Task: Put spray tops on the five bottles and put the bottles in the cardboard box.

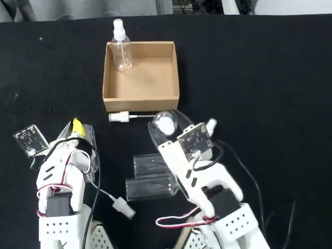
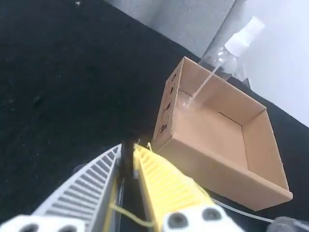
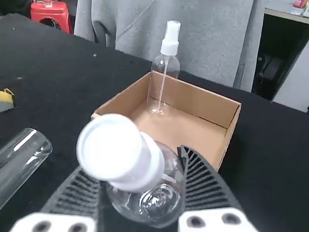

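The cardboard box (image 1: 141,99) (image 2: 207,169) (image 3: 193,101) stands open at the back centre, with one bottle with its spray top (image 1: 122,52) (image 2: 219,60) (image 3: 164,72) upright in its far left corner. My right gripper (image 1: 165,124) (image 3: 140,164) is just in front of the box, shut on a clear bottle (image 3: 152,200) with a white top (image 3: 120,152). My left gripper (image 1: 77,127) (image 2: 130,154) is left of the box front, its fingers shut with nothing between them. Two capless bottles (image 1: 150,176) lie between the arms.
One loose spray top (image 1: 119,117) lies right before the box front. Another spray top (image 1: 123,207) lies near the left arm's base. A further clear bottle (image 1: 91,150) lies beside the left arm. The table cloth is black; cables trail by the right arm.
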